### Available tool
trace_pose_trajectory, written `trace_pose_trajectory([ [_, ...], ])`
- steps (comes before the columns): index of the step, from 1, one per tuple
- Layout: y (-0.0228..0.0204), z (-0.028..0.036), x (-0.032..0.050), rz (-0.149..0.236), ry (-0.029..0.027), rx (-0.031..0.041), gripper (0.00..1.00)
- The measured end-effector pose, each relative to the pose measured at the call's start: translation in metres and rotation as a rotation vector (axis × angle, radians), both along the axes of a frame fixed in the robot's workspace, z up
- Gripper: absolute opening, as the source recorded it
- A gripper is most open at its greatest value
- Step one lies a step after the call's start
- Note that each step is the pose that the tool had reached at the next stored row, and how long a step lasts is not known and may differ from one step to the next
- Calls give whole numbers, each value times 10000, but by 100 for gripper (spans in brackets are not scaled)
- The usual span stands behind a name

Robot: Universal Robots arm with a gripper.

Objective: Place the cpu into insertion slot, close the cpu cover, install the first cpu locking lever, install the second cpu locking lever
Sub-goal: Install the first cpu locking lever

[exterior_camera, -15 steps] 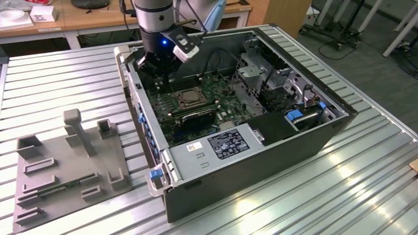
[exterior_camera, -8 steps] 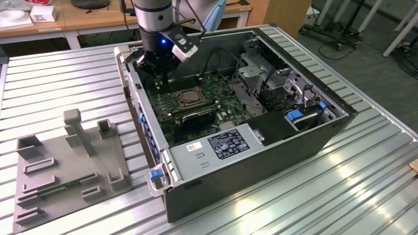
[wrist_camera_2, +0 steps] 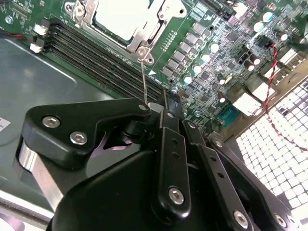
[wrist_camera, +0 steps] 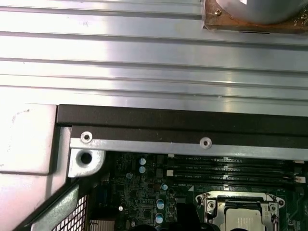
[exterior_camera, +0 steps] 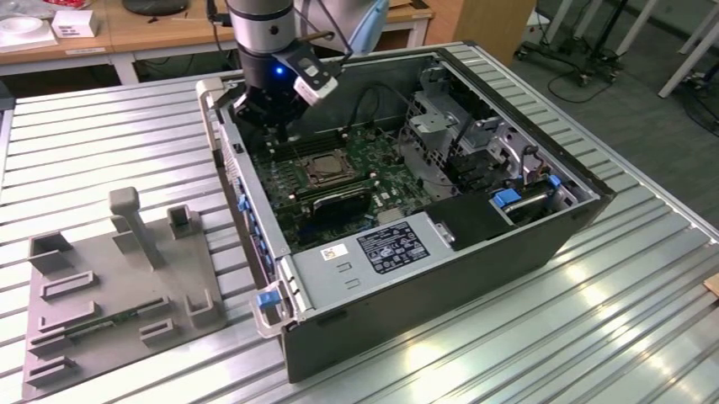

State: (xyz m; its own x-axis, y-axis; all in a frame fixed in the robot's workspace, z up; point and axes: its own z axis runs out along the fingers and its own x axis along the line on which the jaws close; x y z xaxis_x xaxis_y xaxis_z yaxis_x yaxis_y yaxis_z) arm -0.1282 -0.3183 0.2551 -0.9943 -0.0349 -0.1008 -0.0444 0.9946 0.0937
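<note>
Second wrist view gives us the gripper [wrist_camera_2: 161, 100], jaws closed together against the thin locking lever [wrist_camera_2: 143, 79], while the cpu [wrist_camera_2: 120, 19] lies in the insertion slot [wrist_camera_2: 82, 12] beneath the lowered cpu cover [wrist_camera_2: 156, 21].

an open computer case [exterior_camera: 450, 278] lies on a ribbed metal table [exterior_camera: 113, 143]. in the exterior view a grey holder tray [exterior_camera: 101, 295] with upright posts sits at eight o'clock from the case, apart from it. a labelled metal box [exterior_camera: 382, 248] fills the case's six o'clock end, with a blue latch [exterior_camera: 268, 300] at its eight o'clock. wooden desks [exterior_camera: 168, 29] stand at twelve o'clock. in the second wrist view, long black memory slots [wrist_camera_2: 96, 57] cross a green board [wrist_camera_2: 211, 62].
</note>
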Motion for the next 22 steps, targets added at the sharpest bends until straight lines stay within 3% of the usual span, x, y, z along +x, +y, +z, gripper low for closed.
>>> trace_pose_trajectory([
  [6,57,-9,0,-8,-1,116,11],
  [10,65,-18,3,-32,0,192,11],
  [14,66,-22,44,-77,-1,200,11],
  [22,65,-24,210,-154,-2,199,11],
])
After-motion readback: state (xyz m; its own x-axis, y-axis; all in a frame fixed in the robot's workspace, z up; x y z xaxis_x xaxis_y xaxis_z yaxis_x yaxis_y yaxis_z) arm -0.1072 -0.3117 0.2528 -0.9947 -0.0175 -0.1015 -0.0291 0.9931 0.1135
